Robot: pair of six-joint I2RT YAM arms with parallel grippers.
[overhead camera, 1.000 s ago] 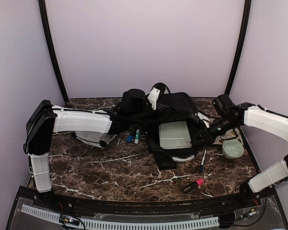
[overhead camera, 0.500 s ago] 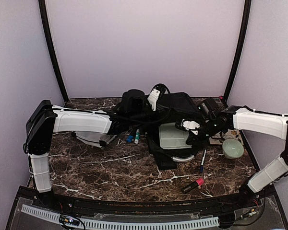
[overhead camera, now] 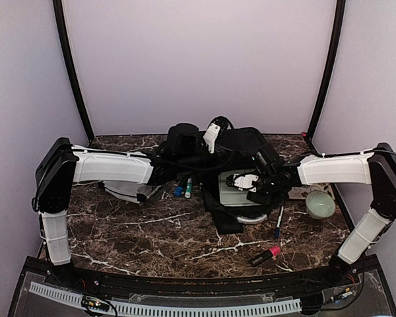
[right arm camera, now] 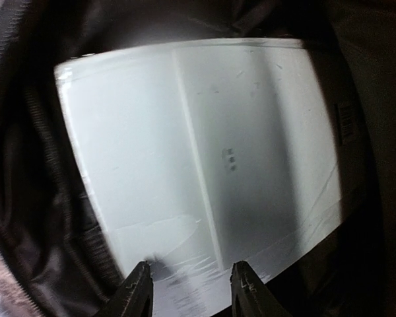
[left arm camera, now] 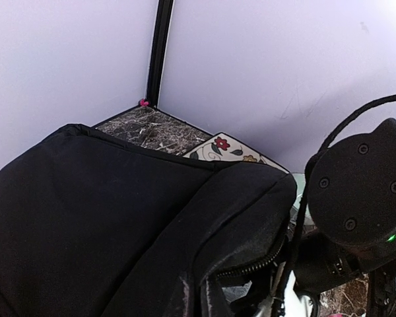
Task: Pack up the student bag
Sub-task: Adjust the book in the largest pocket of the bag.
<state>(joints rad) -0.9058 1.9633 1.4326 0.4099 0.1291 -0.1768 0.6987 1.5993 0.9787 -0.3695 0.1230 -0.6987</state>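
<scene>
Right gripper: part-open, nothing pinched. Down inside the mouth of the student bag, fingertips just over one edge of a pale grey-white book-like slab. Contact with it: can't tell. Slab flat in the open main compartment, with black lining all round and zip teeth along one side.

Left gripper: clamped fully closed on the bag's far upper fabric, flap hoisted clear of the opening. Own fingers buried in bunched black cloth in the wrist view, right arm's black wrist housing close alongside.

Student bag: far half of the desk, centre to right of centre, lying flat with its mouth up and the light grey handle loop at its near end. Desk top in dark brown marble pattern.

Just left of the bag: small blue items and a green-and-white tube.
Right side: floral-print flat piece peeking out from behind the bag, and a pale green round object near the desk's right edge.
Near-right of the bag: blue-tipped pen, then a red-and-black marker closer to the near edge.
Pale grey item partly under the left forearm, toward the left edge.
</scene>
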